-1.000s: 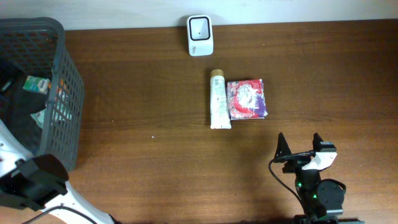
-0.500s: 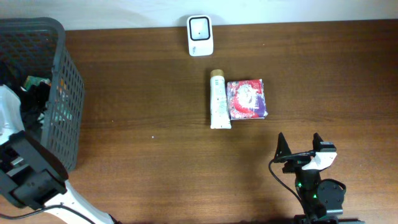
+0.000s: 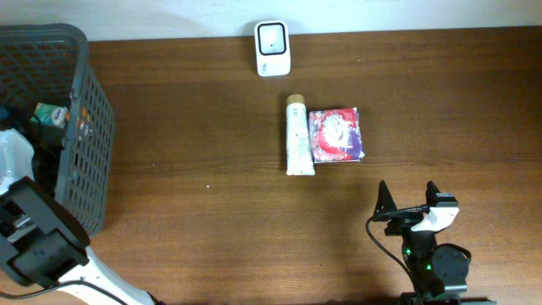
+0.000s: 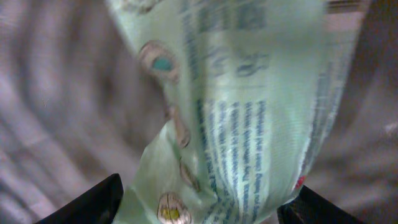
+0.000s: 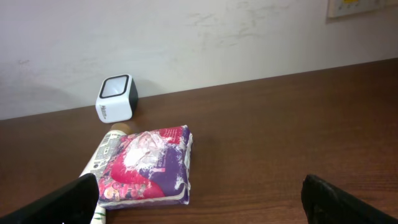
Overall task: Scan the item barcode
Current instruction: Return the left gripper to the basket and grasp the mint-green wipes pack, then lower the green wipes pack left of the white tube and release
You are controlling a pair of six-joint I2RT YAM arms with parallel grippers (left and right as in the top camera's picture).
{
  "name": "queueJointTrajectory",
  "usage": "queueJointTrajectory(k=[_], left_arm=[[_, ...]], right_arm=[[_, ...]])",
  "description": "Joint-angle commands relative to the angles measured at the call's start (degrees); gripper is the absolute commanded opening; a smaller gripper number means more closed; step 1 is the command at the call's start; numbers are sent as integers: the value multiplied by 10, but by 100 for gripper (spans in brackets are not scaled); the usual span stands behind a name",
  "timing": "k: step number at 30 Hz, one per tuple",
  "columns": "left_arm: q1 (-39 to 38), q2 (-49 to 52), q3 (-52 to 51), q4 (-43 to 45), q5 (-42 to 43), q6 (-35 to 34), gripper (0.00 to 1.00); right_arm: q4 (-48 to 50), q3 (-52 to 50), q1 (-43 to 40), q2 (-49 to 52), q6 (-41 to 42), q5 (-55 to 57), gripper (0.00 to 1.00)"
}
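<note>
Basket (image 3: 80, 51), one only, is sitting leftmost overhead; one scanner (image 3: 272, 48), one tube (image 3: 297, 135) and one red packet (image 3: 337, 134) are lying well right of it, the right gripper (image 3: 409, 196) farther right, gaping empty. Left wrist: inside the basket, the left gripper (image 4: 208, 199) is flanking one green packet (image 4: 249, 112), grip impossible to tell; centring before lifting is looking wise. Right wrist is showing those three.

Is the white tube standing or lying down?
Lying down: the tube stretches along the table, cap toward the scanner, beside the red packet.
</note>
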Motion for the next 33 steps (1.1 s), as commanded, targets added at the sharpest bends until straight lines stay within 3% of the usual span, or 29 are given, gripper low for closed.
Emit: queueJointTrajectory(k=[1,3,6,8,10,13,14,15,19,24,30,33], left_arm=[[20,-5,-5,0,-33,-2,74],[21,-5,-5,9,-82,2,73],[21,-5,-5,44,-90,78,74],[21,-5,-5,59,-90,92,61],[21,-5,-5,61,-90,92,35],[21,-5,-5,65,-90,92,34],[21,-5,-5,68,-90,92,24],[21,-5,-3,67,-90,91,0],[21,-26,33,36,-29,91,0],[21,-130,75,34,74,89,0],[16,-280,83,91,298,43,0],[-49,-311,83,92,392,44,0]], right_arm=[[-3,-3,-4,-3,2,5,99],[-3,-3,-4,-3,2,5,99],[-3,-3,-4,-3,2,5,99],[-3,-3,-4,-3,2,5,99],[-3,-3,-4,-3,2,5,99],[-3,-3,-4,-3,2,5,99],[-3,-3,-4,-3,2,5,99],[-3,-3,-4,-3,2,5,99],[-3,-3,-4,-3,2,5,99],[-3,-3,-4,-3,2,5,99],[-3,-3,-4,-3,2,5,99],[-3,-3,-4,-3,2,5,99]])
